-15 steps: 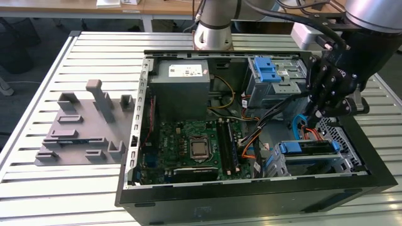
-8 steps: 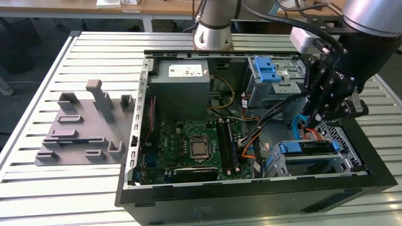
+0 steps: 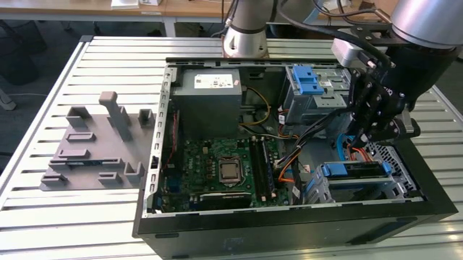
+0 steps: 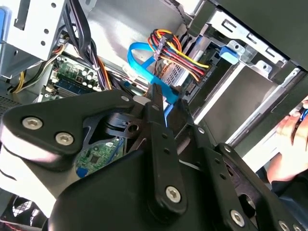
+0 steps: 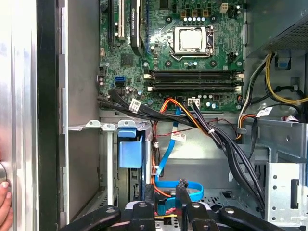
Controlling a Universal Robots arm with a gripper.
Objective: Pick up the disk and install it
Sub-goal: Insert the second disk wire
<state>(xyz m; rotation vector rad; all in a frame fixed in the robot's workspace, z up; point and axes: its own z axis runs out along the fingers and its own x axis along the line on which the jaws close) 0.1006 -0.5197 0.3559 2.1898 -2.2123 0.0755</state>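
The disk [image 3: 353, 172] lies in the lower drive cage [image 3: 394, 190] at the exterior view's right front corner of the open computer case. It is a grey slab framed by a blue carrier. In the first wrist view the blue carrier end [image 5: 131, 148] stands in the cage slot. My gripper [image 3: 372, 130] hangs inside the case just above and behind the cage, apart from the disk. It is seen from behind in both wrist views [image 4: 166, 103] [image 5: 166, 195], over a blue ribbon cable [image 5: 166, 185] and coloured power wires [image 4: 180, 53].
The motherboard [image 3: 220, 162] covers the left part of the case floor, and a grey power supply box [image 3: 210, 103] sits at the back. A blue ridged latch [image 3: 307, 81] tops the upper bay. Black cable bundles [image 5: 211, 134] cross the middle. A grey fixture [image 3: 97, 149] lies on the slatted table. A person's hand [image 4: 288, 130] is beside the case.
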